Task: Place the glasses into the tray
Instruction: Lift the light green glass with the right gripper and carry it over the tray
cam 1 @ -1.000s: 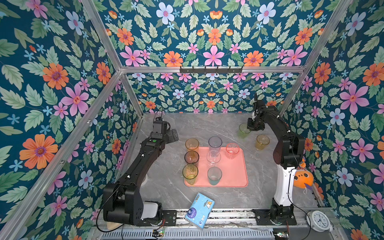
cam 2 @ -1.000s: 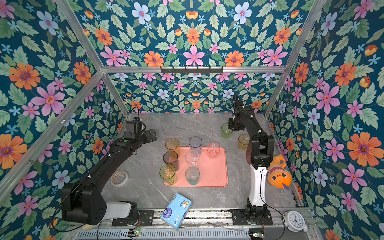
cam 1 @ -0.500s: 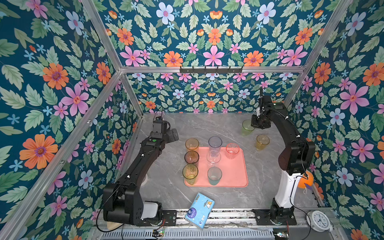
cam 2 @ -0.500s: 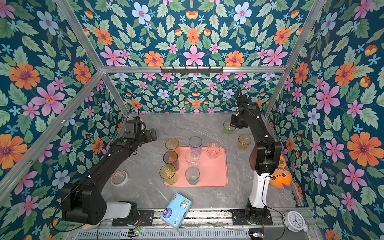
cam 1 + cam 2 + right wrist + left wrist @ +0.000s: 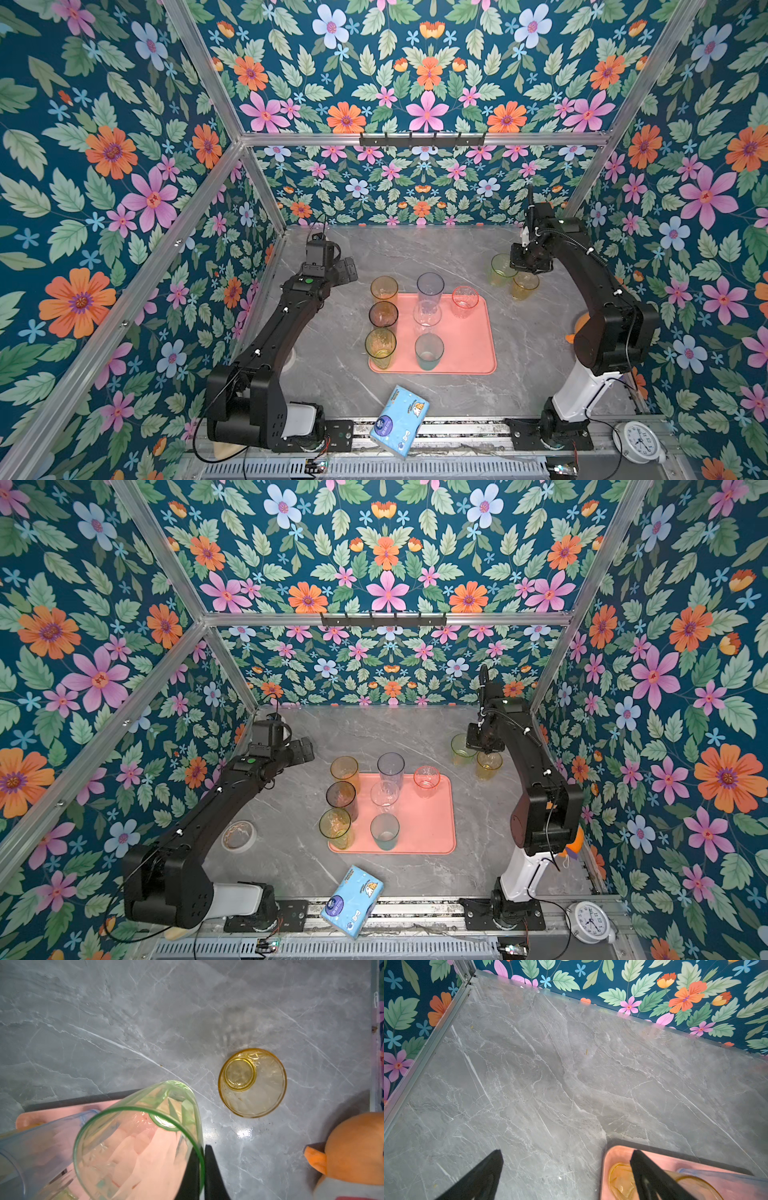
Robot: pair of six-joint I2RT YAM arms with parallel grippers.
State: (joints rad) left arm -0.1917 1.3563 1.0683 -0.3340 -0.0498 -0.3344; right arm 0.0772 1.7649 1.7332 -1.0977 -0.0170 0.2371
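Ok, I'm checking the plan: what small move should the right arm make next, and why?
Probably carry the green glass toward the bare right side of the tray, passing above the pink glass. The right gripper is shut on the green glass's rim, and that part of the tray looks free.

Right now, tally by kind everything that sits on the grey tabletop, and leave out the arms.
Glasses: 9
Tray: 1
Tissue pack: 1
Tape roll: 1
Plush toy: 1
Total: 13
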